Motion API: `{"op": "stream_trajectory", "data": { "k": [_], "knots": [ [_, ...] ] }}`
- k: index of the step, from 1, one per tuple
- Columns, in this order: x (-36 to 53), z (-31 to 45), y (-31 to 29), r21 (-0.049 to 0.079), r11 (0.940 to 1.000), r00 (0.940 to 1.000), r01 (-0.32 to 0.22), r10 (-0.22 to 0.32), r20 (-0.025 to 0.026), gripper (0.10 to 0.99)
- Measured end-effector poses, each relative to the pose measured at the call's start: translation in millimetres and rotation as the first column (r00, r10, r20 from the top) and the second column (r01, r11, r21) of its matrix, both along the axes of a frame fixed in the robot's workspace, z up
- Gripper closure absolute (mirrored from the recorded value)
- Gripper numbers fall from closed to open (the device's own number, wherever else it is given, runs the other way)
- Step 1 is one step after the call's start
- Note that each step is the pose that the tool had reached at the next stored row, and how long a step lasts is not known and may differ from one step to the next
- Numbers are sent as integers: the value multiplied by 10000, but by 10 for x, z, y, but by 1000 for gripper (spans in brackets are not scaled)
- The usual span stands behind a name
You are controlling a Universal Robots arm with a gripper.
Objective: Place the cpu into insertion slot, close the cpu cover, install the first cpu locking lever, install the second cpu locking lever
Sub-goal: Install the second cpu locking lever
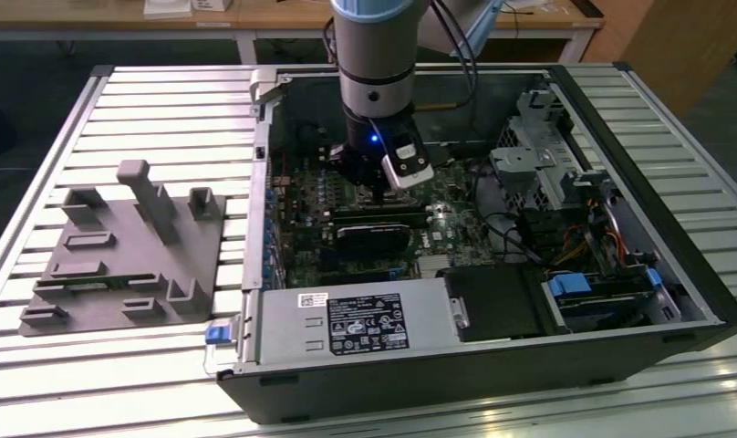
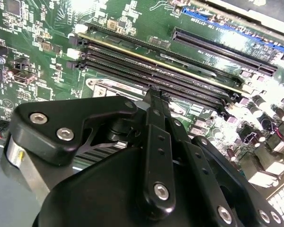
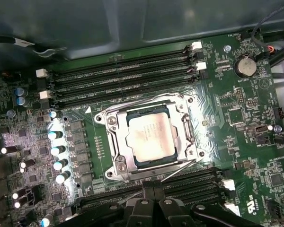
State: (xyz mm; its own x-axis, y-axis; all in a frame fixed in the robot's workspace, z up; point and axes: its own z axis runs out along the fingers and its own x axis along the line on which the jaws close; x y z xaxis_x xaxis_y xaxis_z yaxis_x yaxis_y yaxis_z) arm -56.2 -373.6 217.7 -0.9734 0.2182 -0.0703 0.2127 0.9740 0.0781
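First wrist view: cpu (image 3: 150,136) seated under cpu cover (image 3: 114,137); jaws closed, tips in view.

The arm (image 1: 371,55) was silver-grey with a pale blue joint cap, black cables trailing, and a black, screw-studded gripper (image 2: 154,101).

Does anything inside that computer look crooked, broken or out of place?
Nothing stands out. The cpu lies flat and square in its socket, framed evenly by the cpu cover, and the gripper sits at the socket's edge. No damage shows on the green board.

cpu (image 3: 150,137) in insertion slot (image 3: 114,166) | cpu cover (image 3: 185,128) over it
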Motion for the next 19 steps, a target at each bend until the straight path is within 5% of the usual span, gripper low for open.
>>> {"op": "stream_trajectory", "data": {
  "k": [3, 15, 19],
  "knots": [
    [-1, -15, -9, 118, 9999, 10000, 0, 0, 1, 980],
    [-13, -33, -14, 184, 9998, 10000, 0, 0, -1, 980],
    [-40, -45, -27, 374, 9993, 10000, -2, 2, 0, 980]
  ]
}}
